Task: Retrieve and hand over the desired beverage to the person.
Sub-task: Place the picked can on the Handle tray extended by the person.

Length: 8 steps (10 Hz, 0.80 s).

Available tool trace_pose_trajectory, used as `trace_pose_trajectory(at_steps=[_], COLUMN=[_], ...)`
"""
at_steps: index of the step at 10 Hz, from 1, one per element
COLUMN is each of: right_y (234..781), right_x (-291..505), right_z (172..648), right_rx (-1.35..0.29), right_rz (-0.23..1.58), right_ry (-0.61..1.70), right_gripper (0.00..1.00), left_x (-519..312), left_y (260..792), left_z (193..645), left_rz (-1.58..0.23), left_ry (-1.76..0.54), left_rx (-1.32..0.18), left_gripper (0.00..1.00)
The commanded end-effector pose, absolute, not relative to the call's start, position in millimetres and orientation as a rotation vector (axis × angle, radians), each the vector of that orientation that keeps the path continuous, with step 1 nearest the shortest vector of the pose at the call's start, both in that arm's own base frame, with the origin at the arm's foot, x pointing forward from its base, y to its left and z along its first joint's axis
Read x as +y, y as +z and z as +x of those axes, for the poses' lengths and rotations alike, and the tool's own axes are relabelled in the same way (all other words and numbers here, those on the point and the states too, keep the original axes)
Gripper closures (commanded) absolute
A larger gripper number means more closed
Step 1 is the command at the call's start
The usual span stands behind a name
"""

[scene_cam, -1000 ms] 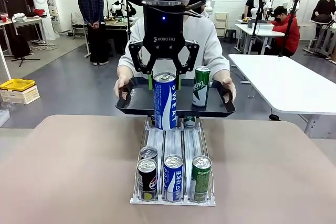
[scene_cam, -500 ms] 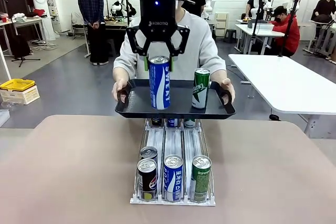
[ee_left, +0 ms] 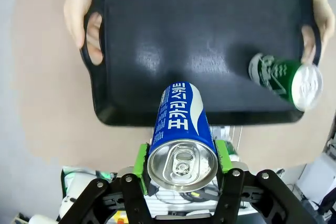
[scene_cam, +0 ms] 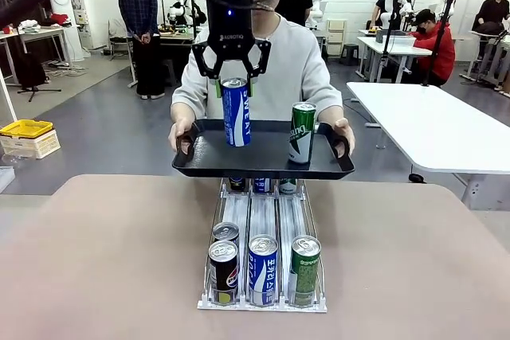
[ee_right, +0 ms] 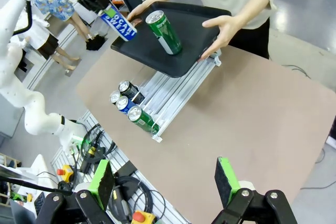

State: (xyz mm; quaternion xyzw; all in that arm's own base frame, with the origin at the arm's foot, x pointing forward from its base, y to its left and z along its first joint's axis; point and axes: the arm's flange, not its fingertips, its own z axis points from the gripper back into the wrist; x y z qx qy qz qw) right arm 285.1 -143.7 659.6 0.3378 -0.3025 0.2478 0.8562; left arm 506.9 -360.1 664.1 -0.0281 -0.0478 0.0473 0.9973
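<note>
My left gripper [scene_cam: 233, 79] is shut on a blue and white beverage can [scene_cam: 235, 112] and holds it over the left half of a black tray [scene_cam: 263, 166]. The person [scene_cam: 299, 61] in a light grey sweatshirt holds that tray by both handles at the far table edge. A green can [scene_cam: 302, 133] stands on the tray's right half. In the left wrist view the blue can [ee_left: 181, 137] sits between my green pads [ee_left: 140, 160], above the tray [ee_left: 199, 35], with the green can [ee_left: 286, 80] off to the right. My right gripper [ee_right: 165, 179] is open, high above the table.
A metal can rack [scene_cam: 263, 264] lies mid-table, with a black can [scene_cam: 223, 272], a blue can [scene_cam: 263, 270] and a green can [scene_cam: 305, 270] at its front. A white table [scene_cam: 430, 129] stands at the right. Other people stand in the background.
My left gripper has carried the blue can away from me, from in front of the tray's near rim to above the tray's surface. The person keeps the tray steady.
</note>
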Motion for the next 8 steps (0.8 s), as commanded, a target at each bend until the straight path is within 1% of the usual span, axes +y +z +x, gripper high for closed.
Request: trace_pose_trajectory(at_steps=[1,4,8], right_y=[659.1,659.1,659.1], right_x=[-142.7,-142.7,-142.7], right_z=[287.2,287.2,287.2], right_rx=[-0.658,-0.658,-0.658], right_rz=[0.736,0.736,0.736], right_ry=[0.536,0.536,0.536], right_gripper=[0.00,0.00,0.00], left_x=[-354.4,-350.8,-356.4], left_y=[647.8,618.2,611.7], left_z=[523.4,532.5,540.6], left_rz=[-0.067,-0.040,-0.054], left_ry=[0.099,0.100,0.083], left_rx=[-0.117,-0.127,-0.097], left_gripper=[0.42,0.42,0.42])
